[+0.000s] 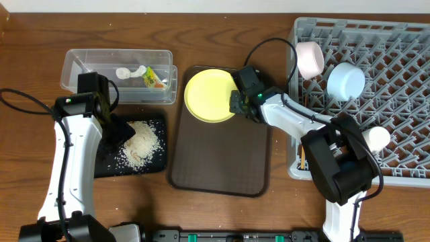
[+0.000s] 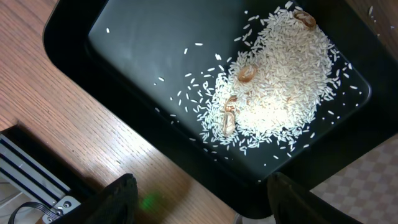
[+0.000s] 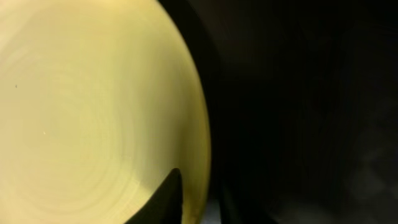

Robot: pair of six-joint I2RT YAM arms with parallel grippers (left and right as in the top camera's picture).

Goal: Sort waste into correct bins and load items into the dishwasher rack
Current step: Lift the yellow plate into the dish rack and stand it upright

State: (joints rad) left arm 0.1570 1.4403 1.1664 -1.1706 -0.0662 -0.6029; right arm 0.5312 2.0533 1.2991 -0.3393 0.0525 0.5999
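Two claws: the right claw (image 1: 235, 101) straddles the yellow plate (image 1: 207, 95) at its 3 o'clock rim, apparently for an edge lift; whether clenched, cannot tell. The left claw (image 2: 199, 202) hangs released above the rice (image 2: 280, 87) in the black tray (image 2: 124, 37).

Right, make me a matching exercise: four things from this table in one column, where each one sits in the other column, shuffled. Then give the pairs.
Things
1. rice grains
2. yellow plate
3. printed wrapper
4. light blue bowl

Places
A. grey rack
B. clear tub
C. black tray
D. dark brown serving tray

Pairs: 1-C, 2-D, 3-B, 4-A.
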